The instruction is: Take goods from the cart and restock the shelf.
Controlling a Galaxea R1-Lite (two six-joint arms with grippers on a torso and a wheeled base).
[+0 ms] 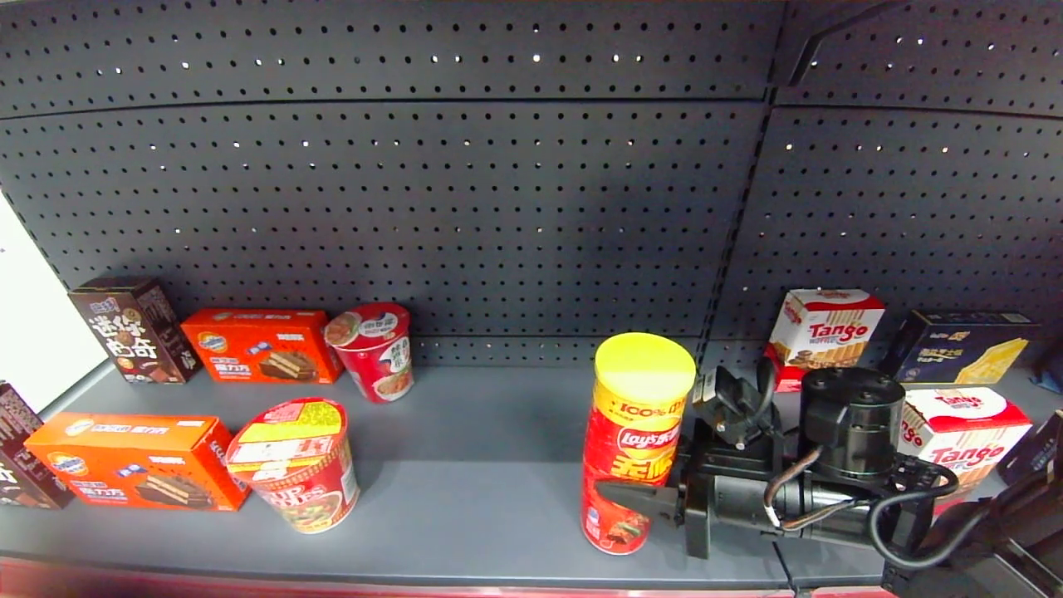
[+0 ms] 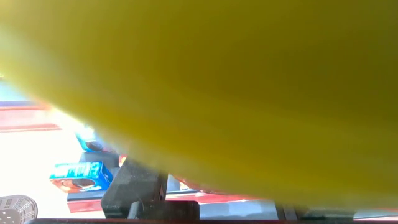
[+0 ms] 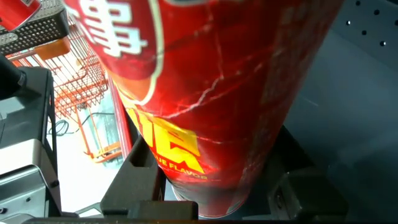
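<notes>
The right gripper [image 1: 623, 490] is clamped on the lower body of the chip canister [image 1: 639, 415]. One finger crosses the front of the canister and the other is hidden behind it. The right wrist view confirms this: the red canister wall [image 3: 211, 93] sits between the two fingers of the gripper [image 3: 214, 193].

The canister stands upright with its yellow lid on top, and its base appears to rest on the shelf [image 1: 482, 473] near the front edge. The low grip probably keeps the tall canister steady while it is set down.

It stands in open space, well apart from the cup noodles [image 1: 292, 465] to the left and near the wafer boxes [image 1: 963, 432] to the right. The orange wire cart [image 3: 81, 93] stands in front of the shelf.

For the left gripper [image 2: 211, 202], a yellow surface [image 2: 236, 81] lies close against the camera. This gripper is probably holding something.
</notes>
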